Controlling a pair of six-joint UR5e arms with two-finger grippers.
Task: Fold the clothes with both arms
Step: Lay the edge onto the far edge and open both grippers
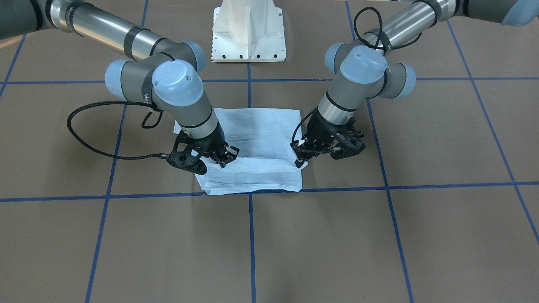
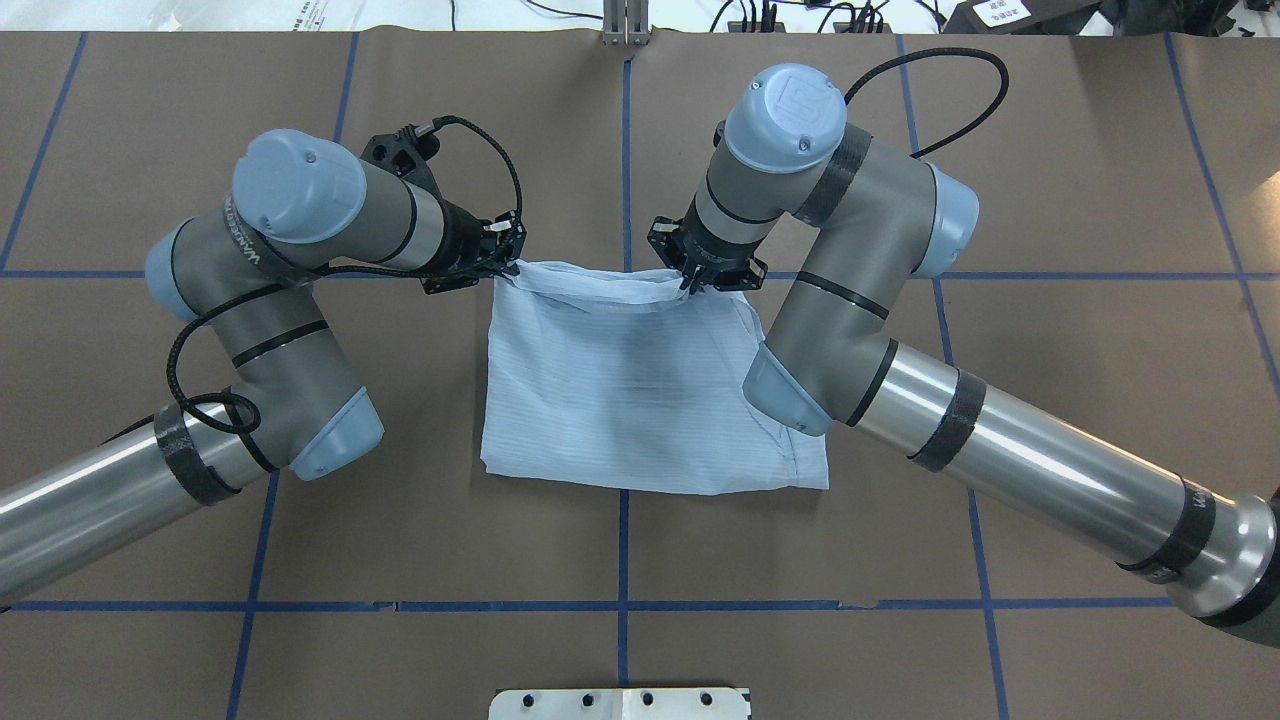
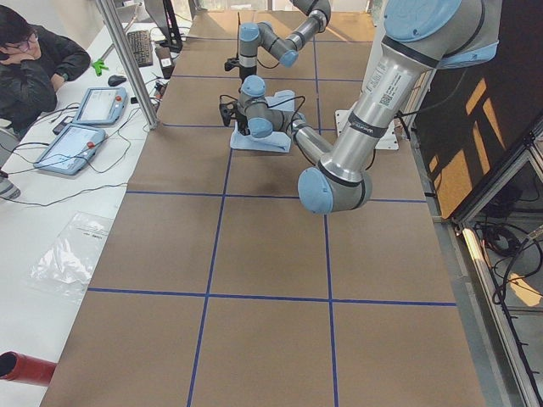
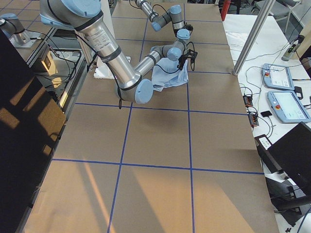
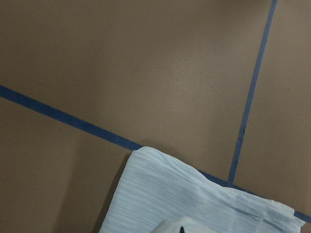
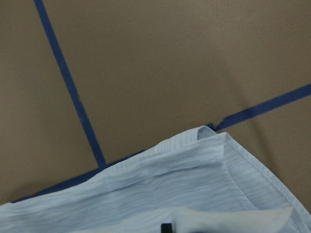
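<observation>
Pinching 1 shirt (image 2: 640, 390) (at far edge): left gripper (image 2: 508, 265), right gripper (image 2: 690, 285), 2 total, both clamped.

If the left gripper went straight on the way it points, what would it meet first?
The shirt: the left gripper points down at its far edge, and the wrist view shows cloth right in front of it. Beneath that is only the brown table; how far below is hard to judge.

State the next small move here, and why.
Probably open both grippers and let go of the raised far edge: the left end effector and right end effector each pinch a far corner, and the near half lies flat.
</observation>
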